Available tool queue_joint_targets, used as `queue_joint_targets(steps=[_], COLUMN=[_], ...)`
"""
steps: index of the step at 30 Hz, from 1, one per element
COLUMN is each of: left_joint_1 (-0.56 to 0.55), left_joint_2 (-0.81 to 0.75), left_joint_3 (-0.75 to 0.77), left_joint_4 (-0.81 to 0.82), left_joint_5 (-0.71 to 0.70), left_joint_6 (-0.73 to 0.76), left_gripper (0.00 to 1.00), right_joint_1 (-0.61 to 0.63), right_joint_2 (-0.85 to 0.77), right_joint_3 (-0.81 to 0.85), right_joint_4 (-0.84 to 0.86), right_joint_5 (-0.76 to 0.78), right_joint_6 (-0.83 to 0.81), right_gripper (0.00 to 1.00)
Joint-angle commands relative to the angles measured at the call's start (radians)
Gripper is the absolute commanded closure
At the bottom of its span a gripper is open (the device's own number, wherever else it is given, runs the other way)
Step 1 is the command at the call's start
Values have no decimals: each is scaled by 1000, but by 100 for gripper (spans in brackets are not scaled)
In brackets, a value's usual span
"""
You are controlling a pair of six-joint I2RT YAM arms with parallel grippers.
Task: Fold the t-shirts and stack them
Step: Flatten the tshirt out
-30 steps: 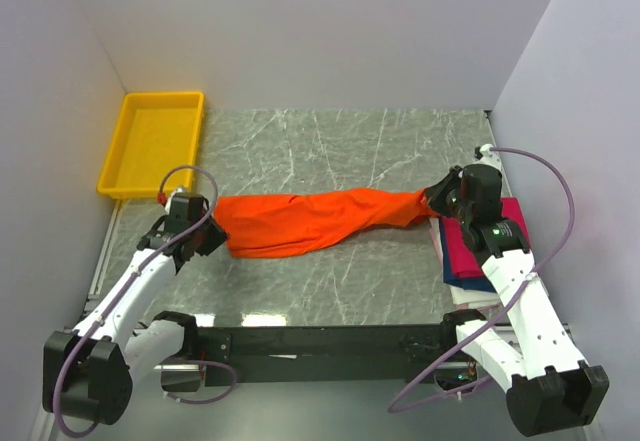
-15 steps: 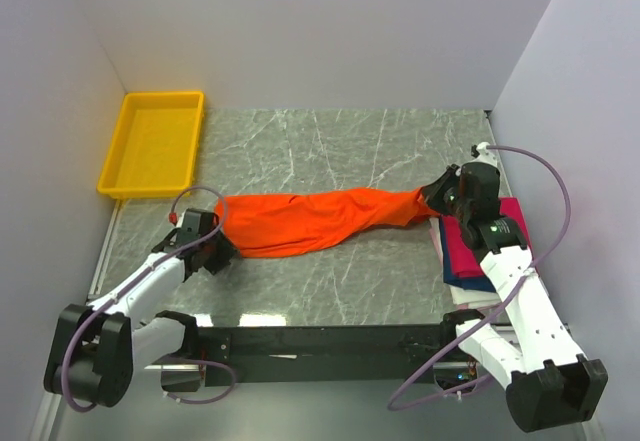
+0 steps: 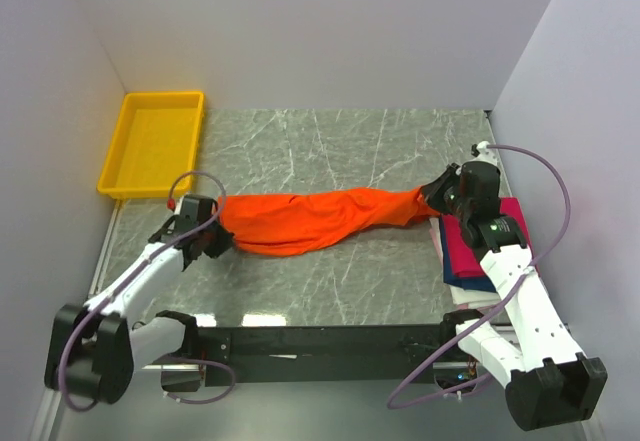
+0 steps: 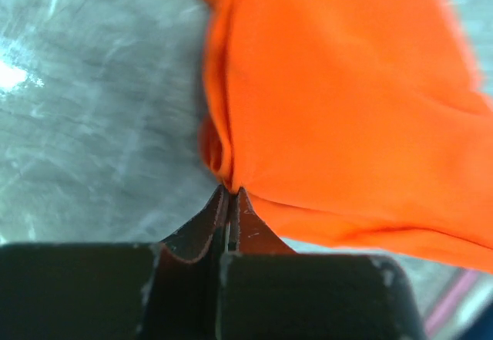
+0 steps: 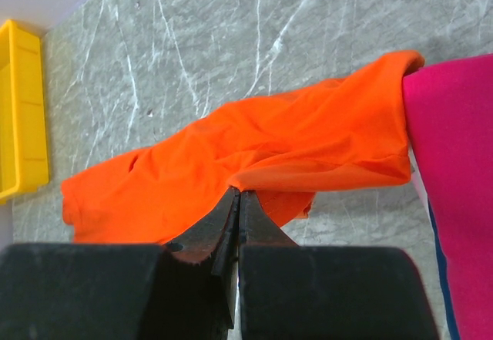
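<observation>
The orange t-shirt (image 3: 310, 223) lies stretched in a long, twisted band across the middle of the marble table (image 3: 340, 141), its left end broad and bunched, its right end drawn to a narrow neck. It reads as light, limp cloth: it sags and ropes between its two held ends, so it will likely follow any pull, wrinkle easily and keep no shape of its own. The sound places to hold it are probably hems, shoulder seams or corners, where layers double up and a pinch is less apt to slip. The left gripper (image 4: 231, 195) has its fingers pressed together on a small fold at the shirt's left edge, low over the table. The right gripper (image 5: 237, 200) likewise has its fingers clamped on the gathered right end, next to the magenta-pink shirt (image 3: 478, 246), which lies folded on top of a navy blue shirt (image 3: 465, 279) at the table's right side. The yellow tray (image 3: 150, 143) sits at the far left corner, a small gap from the cloth's left end.
</observation>
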Motion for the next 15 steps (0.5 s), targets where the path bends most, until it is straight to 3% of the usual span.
queue_joint_targets(steps=[1,10,13,15], left_joint_1=[-2,18,23,23], left_joint_2=[-127,-249,-286,-306], left_joint_3=[136,351,365,348], left_joint_4=[-129,-303,-327,-349], left_joint_5=[-30,-21,5,15], left_joint_6=[37,103,97,79], left_gripper=[99,99,91,90], right_joint_1=[-16,-33,-35,-36], right_joint_2=[-25,-75,-103,-118], right_joint_3=[63,163,194,201], right_joint_4=[-1,-61,-87,-102], right_joint_5=[3,-12,-17,-8], right_joint_6=[-9,5,4,1], right_gripper=[100,100,100,100])
